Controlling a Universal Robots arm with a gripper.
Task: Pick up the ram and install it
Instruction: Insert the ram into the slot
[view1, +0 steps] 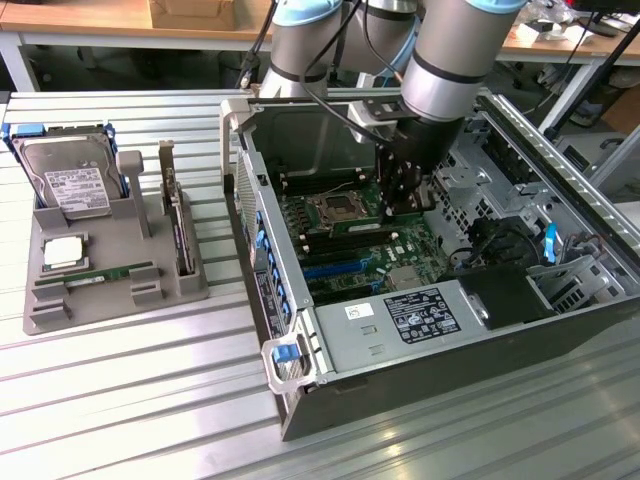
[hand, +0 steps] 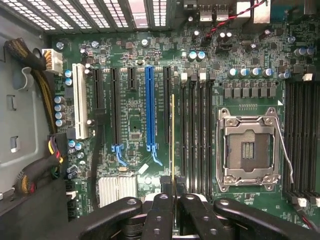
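My gripper (view1: 402, 205) hangs inside the open computer case (view1: 300, 400), low over the motherboard (view1: 345, 250). In the wrist view the gripper (hand: 173, 197) is shut on a ram stick (hand: 173, 140), seen edge-on as a thin green and yellow line between the black fingers (hand: 161, 210). The held ram hovers just beside the row of black memory slots (hand: 195, 130), between them and a black expansion slot (hand: 166, 105). The empty CPU socket (hand: 248, 147) lies on the slots' other side. A second ram stick (view1: 100, 273) stands on edge in the grey tray (view1: 50, 310).
The tray on the exterior view's left also holds a silver hard drive (view1: 70, 178), an upright expansion card (view1: 178, 215) and a square chip (view1: 62, 252). A blue slot (hand: 149, 107), a heatsink (hand: 117, 189) and cable bundles (hand: 30, 55) surround the work spot. Case walls enclose the board.
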